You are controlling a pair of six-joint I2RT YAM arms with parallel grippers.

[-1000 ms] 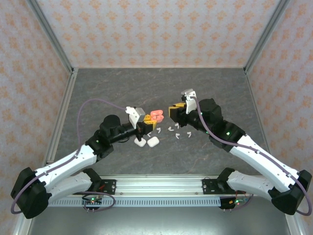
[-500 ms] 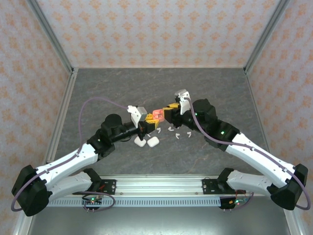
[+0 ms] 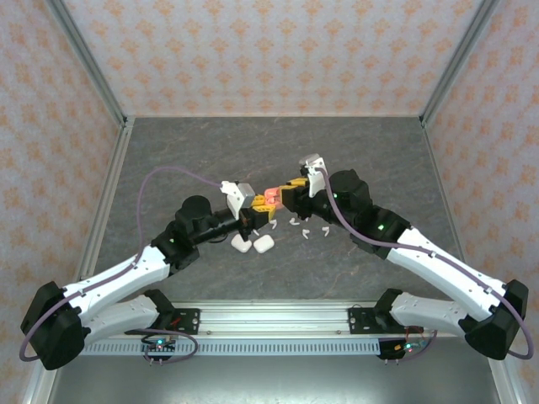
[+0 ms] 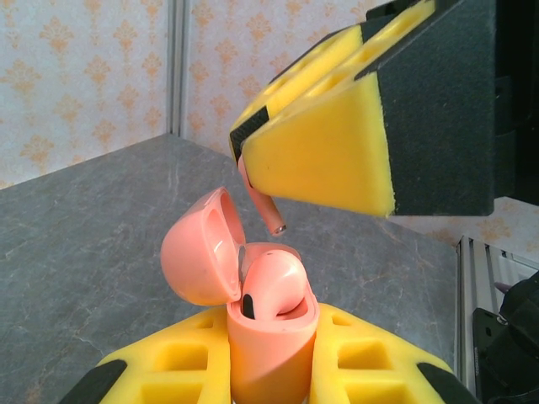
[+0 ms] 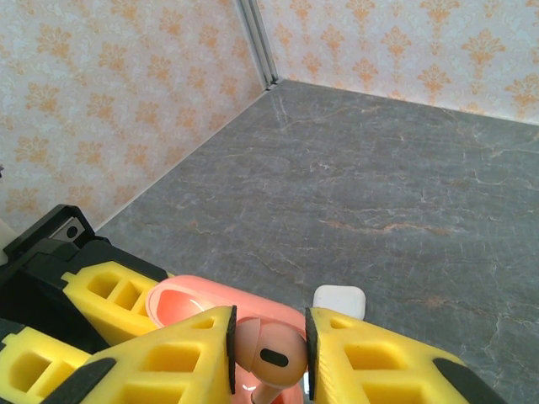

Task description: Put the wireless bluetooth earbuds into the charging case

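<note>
Grey, stone-veined table (image 3: 168, 151) fills my screen, with papered walls (image 3: 269, 50) around it. Over the last second I swung the right claw (image 3: 289, 194) in from the right, and it now meets the left claw (image 3: 255, 210) at mid-table. That puts the coral earbud (image 4: 263, 209), pinched by its head in the right claw, stem-down just above the coral case (image 4: 269, 345), which the left claw clamps upright. By my reading, only the final lowering into the free socket is left for this one.

Nearest the arm bases lie 2 white cases (image 3: 253, 244), rounded, smooth pebbles of glossy plastic. Just beyond them, loose white earbuds (image 3: 308, 230) are scattered on the table, tiny and bent at the stem. The coral case is glossy too, its domed lid (image 4: 200, 257) tipped back on the hinge. 1 seated earbud (image 4: 274, 282) already fills a socket. The claws' pads (image 5: 168, 358) are yellow, matte foam moulded with square pockets. Farther out, the table is bare up to the walls.
</note>
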